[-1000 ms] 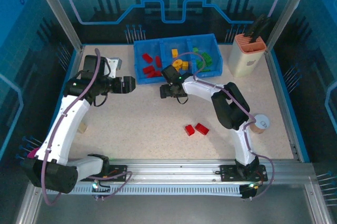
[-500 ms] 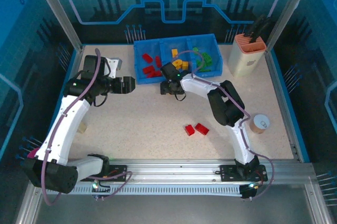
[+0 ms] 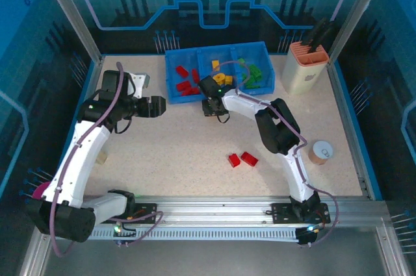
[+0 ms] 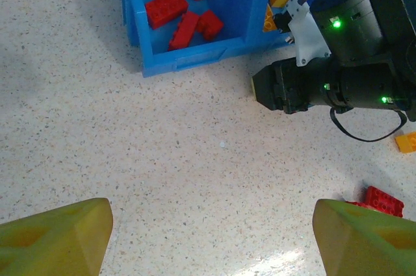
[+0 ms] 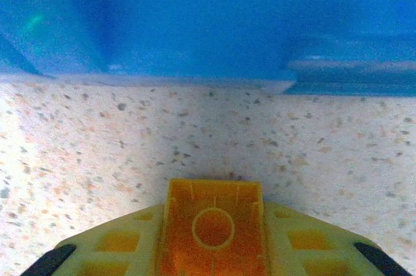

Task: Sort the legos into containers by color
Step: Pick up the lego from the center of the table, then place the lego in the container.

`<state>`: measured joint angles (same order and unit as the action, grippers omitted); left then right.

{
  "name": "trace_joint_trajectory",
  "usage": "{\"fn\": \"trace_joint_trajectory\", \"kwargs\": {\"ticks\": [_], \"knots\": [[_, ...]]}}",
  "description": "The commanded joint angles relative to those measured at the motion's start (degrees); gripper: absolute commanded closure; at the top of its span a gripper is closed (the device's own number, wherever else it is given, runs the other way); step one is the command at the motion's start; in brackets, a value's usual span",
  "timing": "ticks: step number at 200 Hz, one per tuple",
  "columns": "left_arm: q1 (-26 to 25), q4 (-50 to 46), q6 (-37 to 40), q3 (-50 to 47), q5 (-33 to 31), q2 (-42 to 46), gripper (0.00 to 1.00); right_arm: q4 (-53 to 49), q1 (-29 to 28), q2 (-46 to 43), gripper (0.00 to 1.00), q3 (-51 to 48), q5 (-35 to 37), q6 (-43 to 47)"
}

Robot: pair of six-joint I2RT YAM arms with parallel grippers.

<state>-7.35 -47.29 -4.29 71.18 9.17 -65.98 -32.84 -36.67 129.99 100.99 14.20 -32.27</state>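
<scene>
Right tool (image 3: 213, 108) clenched on one orange lego (image 5: 214, 230) just near the blue tray's (image 5: 195, 29) near wall, left tool (image 3: 162, 105) released, two red legos (image 3: 242, 159) loose on desk (image 3: 169, 152).

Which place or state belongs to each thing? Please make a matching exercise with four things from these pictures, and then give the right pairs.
Things
1. orange brick
2. two red bricks
3. green bricks
4. left gripper

Places or states
a. open, holding nothing
b. in the right compartment of the blue tray
c. lying loose on the table, apart from the tray
d. held in the right gripper, just in front of the tray wall

Pairs: 1-d, 2-c, 3-b, 4-a
</scene>
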Motion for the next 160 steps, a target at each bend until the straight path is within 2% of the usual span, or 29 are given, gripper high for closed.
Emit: {"fn": "trace_joint_trajectory", "kwargs": {"ticks": [1,23,48,82,126,160], "knots": [[-0.29,0.95,1.0,-0.44,-0.74,1.15,0.18,-3.18,1.97,-5.44,0.69,0.34,2.42,5.23],[-0.21,1.06,0.78,-0.26,-0.29,0.87,0.19,-4.95,3.44,-7.97,0.7,4.71,3.97,9.45],[-0.25,0.77,0.78,0.05,-0.3,0.54,0.19,-5.91,5.65,-6.32,0.7,11.01,3.67,12.75],[-0.2,1.58,0.6,-0.77,-2.2,-0.13,0.19,-6.39,8.26,2.73,0.7,23.46,2.16,17.99],[-0.2,0.62,1.26,0.64,-3.64,-1.35,0.2,-12.58,10.41,18.82,0.7,46.66,0.7,22.08],[-0.25,0.7,1.35,0.24,-3.66,-1.96,0.2,-8.97,11.91,21.6,0.69,48.51,-3.05,20.13]]}}
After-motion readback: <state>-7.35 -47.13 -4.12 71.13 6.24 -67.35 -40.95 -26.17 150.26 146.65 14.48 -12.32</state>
